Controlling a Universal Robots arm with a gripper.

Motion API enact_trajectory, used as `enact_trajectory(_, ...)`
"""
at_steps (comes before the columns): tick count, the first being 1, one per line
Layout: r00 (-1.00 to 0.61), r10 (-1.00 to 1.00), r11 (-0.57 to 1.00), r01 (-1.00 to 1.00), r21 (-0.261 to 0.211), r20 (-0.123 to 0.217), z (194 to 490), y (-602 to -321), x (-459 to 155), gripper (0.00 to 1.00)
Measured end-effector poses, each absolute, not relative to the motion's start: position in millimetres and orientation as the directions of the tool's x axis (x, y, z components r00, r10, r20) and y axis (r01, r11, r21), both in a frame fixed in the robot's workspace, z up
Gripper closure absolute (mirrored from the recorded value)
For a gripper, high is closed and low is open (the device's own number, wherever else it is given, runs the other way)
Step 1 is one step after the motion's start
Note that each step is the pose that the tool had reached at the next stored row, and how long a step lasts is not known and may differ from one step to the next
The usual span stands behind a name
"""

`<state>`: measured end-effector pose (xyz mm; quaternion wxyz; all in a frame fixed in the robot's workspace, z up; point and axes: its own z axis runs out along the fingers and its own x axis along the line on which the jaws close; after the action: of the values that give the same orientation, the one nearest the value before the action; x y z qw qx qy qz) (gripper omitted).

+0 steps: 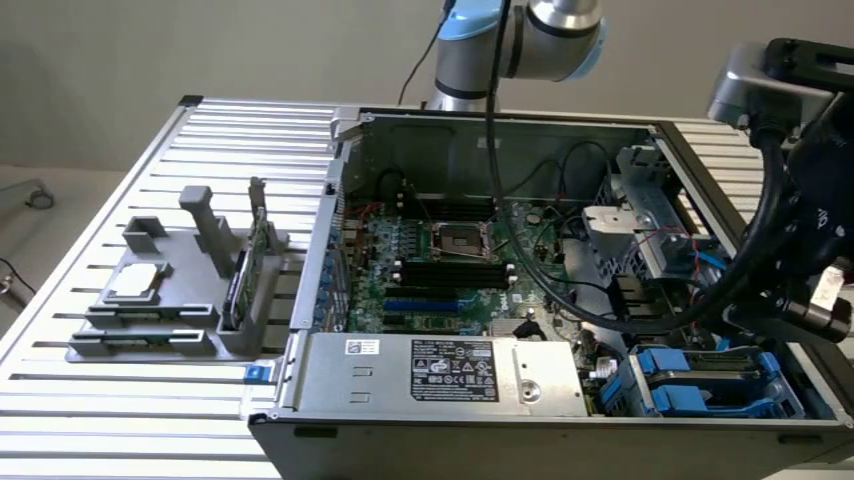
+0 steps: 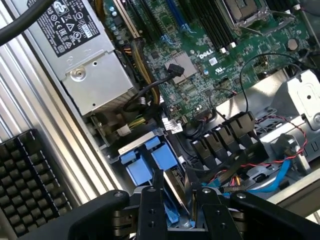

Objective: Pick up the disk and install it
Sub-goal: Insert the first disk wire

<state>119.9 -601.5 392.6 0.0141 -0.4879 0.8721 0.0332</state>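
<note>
The gripper [image 2: 175, 176] sits closest to the wrist camera, its two black fingers [image 2: 158, 195] pressed against the flat sides of the disk [image 2: 176, 192]. The disk stands on edge between them, a thin silver-grey slab with a strip of blue rail showing low down. It hangs over the drive bay, just beside two blue carrier handles [image 2: 145, 160] already seated there. Near these run a row of black connectors [image 2: 225, 137] and a loose blue cable [image 2: 280, 172]. Beyond the bay lie the green motherboard [image 2: 200, 55] and the silver power supply [image 2: 95, 80] with its printed label. A black ribbed block [image 2: 30, 185] rests on the slatted surface outside the case. In the exterior view the arm [image 1: 801, 220] reaches down into the open computer case [image 1: 334, 230] at its near corner on the exterior view's right, above the blue carriers [image 1: 667, 388]. The case stands on a slatted aluminium table [image 1: 200, 140]. On the exterior view's left, well apart from the arm, a grey holder [image 1: 200, 225] carries a small square silver chip [image 1: 138, 284] and an upright green card [image 1: 242, 290].
</note>
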Motion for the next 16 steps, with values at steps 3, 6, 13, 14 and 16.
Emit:
enact_trajectory(3, -0.569, -0.820, 0.567, -0.822, 0.044, -0.057, 389.7, -601.5, 119.9, 0.69)
enact_trajectory(6, -0.612, -0.788, 0.611, -0.791, 0.044, -0.057, 386.9, -601.5, 119.9, 0.69)
enact_trajectory(13, -0.709, -0.703, 0.707, -0.706, 0.044, -0.057, 380.0, -601.5, 119.9, 0.69)
enact_trajectory(14, -0.721, -0.691, 0.720, -0.693, 0.044, -0.057, 379.1, -601.5, 119.9, 0.69)
enact_trajectory(16, -0.745, -0.664, 0.744, -0.667, 0.044, -0.057, 377.3, -601.5, 119.9, 0.69)
